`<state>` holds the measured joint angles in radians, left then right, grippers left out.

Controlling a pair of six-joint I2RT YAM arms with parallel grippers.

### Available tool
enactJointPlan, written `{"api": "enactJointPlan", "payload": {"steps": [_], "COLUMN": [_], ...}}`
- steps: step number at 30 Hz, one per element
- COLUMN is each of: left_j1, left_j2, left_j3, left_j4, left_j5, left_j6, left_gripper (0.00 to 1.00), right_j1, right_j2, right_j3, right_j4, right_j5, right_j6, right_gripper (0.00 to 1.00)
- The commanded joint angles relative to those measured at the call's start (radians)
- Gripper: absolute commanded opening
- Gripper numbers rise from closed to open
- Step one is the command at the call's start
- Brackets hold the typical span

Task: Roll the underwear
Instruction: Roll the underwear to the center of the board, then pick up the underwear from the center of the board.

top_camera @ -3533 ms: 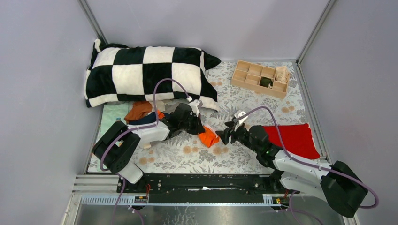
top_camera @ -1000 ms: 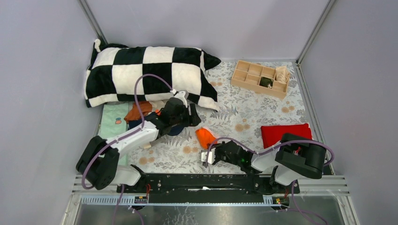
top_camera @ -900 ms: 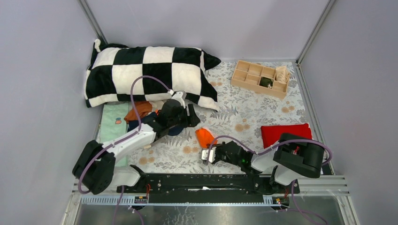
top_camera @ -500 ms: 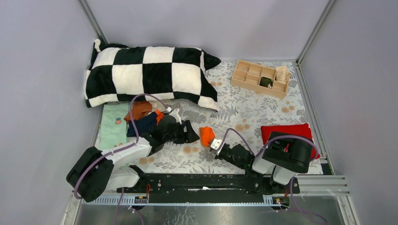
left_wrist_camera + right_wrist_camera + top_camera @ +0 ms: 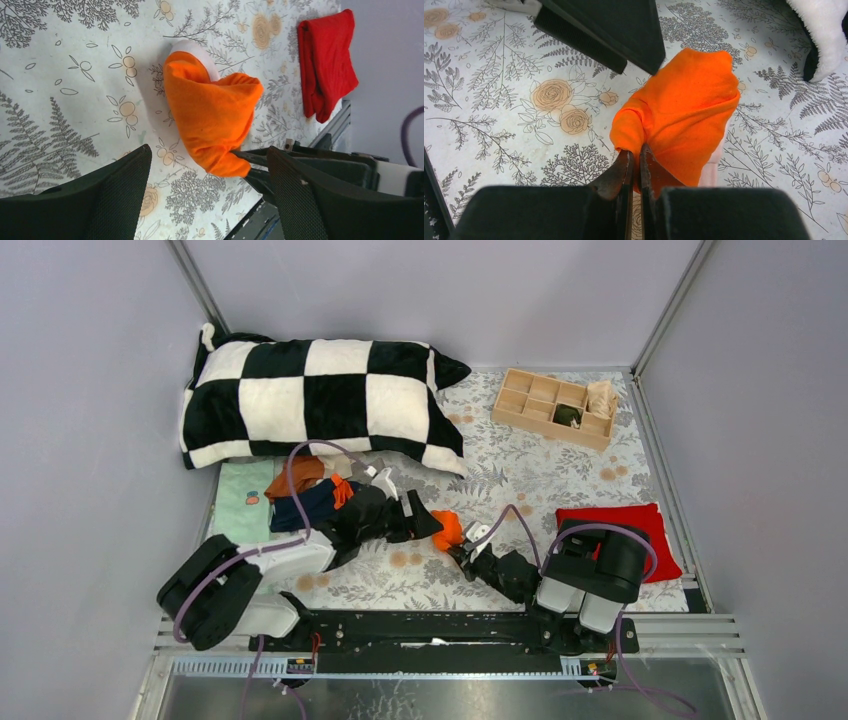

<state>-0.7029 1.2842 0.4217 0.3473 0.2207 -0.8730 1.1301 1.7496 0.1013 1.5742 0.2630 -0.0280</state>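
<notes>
The bright orange underwear (image 5: 447, 529) lies bunched in a lump on the floral cloth, with a white band showing at its far end (image 5: 192, 49). My right gripper (image 5: 463, 546) is shut on its near edge; in the right wrist view the closed fingertips (image 5: 635, 151) pinch a fold of the orange underwear (image 5: 684, 112). My left gripper (image 5: 424, 524) is open just left of the lump. Its two wide-apart fingers frame the orange underwear (image 5: 212, 120) without touching it. More underwear, rust-brown (image 5: 297, 473) and navy (image 5: 310, 505), sits piled behind the left arm.
A black-and-white checked pillow (image 5: 320, 400) lies at the back left, and a wooden compartment tray (image 5: 553, 408) at the back right. A red cloth (image 5: 640, 522) lies right of the right arm. A mint cloth (image 5: 240, 510) lies along the left edge.
My left gripper is back beside the orange underwear, opening wider. My right gripper has come down and now grips the orange lump's near edge.
</notes>
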Motion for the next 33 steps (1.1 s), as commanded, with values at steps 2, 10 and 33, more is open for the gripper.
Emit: {"api": "enactJointPlan", "payload": {"steps": [2,10,33], "left_j1": [-0.028,-0.072,-0.135], "left_j2": [0.119,0.212,0.339], "left_j3": [0.061,0.073,0.164], "left_j4": [0.044,0.133,0.104], "left_j5": [-0.057,-0.107,-0.112], "left_j6": [-0.001,-0.07,-0.002], "left_gripper": [0.89,0.9,0.1], "right_j1": [-0.003,-0.001,-0.001], "right_j2": [0.011,0.02,-0.122], "right_j3": [-0.015,-0.01,-0.039], "right_j4": [0.135,0.136,0.045], "right_j5": [0.036,-0.008,-0.012], "right_j6": [0.053,0.068,0.073], "right_gripper": [0.04,0.04,0.42]}}
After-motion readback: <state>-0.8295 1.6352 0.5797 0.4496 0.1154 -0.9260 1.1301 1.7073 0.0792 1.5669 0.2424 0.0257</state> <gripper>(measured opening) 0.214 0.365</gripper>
